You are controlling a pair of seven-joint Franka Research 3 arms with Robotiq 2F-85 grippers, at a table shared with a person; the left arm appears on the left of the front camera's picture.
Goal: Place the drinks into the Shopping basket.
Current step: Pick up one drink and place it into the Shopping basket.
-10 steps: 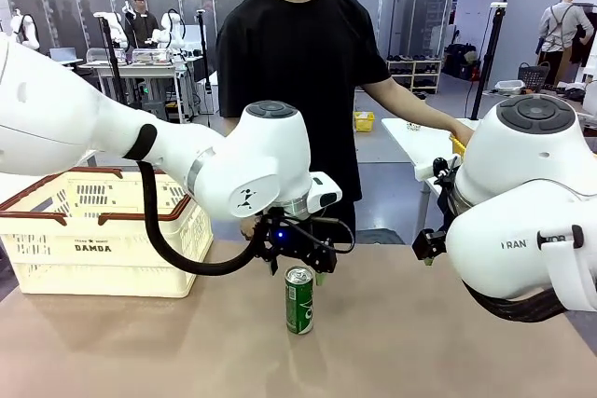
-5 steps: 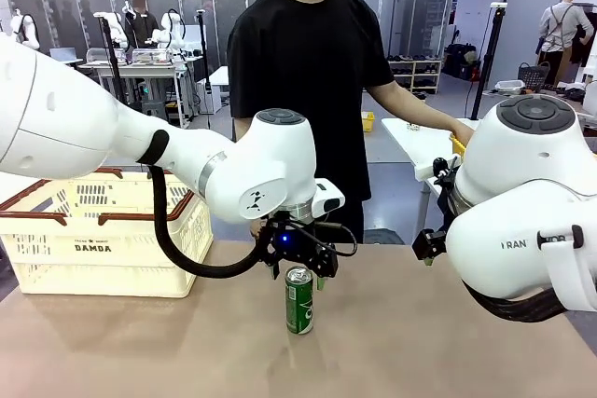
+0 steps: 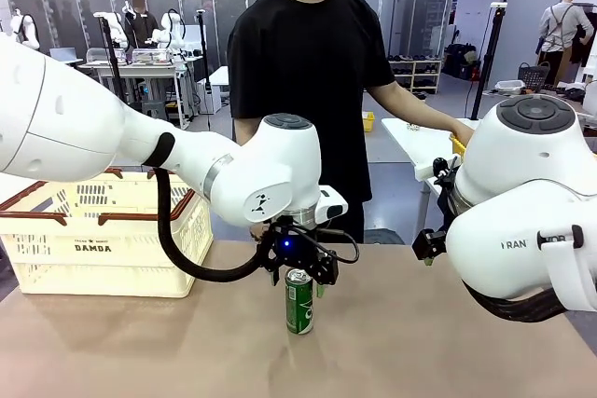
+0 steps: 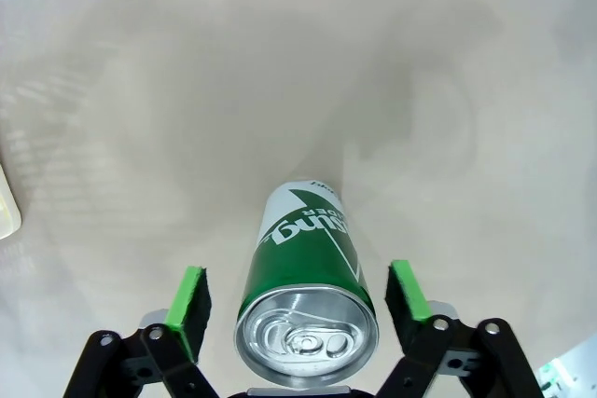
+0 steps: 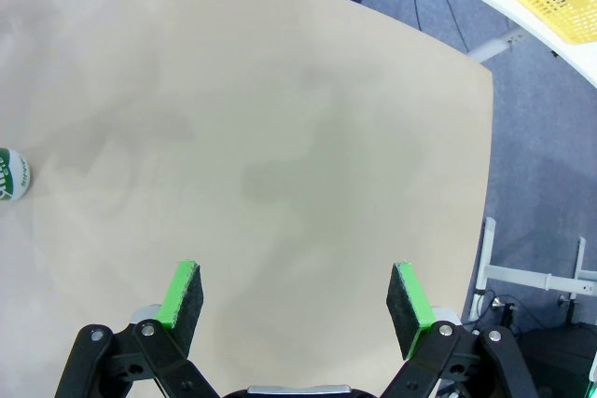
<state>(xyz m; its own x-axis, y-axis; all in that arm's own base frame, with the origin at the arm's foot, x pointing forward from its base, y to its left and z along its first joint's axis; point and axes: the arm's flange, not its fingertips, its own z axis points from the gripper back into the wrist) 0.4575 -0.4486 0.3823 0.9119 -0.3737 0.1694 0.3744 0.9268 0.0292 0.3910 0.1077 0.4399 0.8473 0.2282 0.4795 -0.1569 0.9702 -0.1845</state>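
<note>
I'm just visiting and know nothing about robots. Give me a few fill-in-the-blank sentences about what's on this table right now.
The can standing upright on the table is ____ in colour.
The left tool has one pad on each side of that can's ____ end.
The right tool is open and holds ____.
The cream basket carries a label reading ____.
Missing words: green; top; nothing; DAMDA.
</note>
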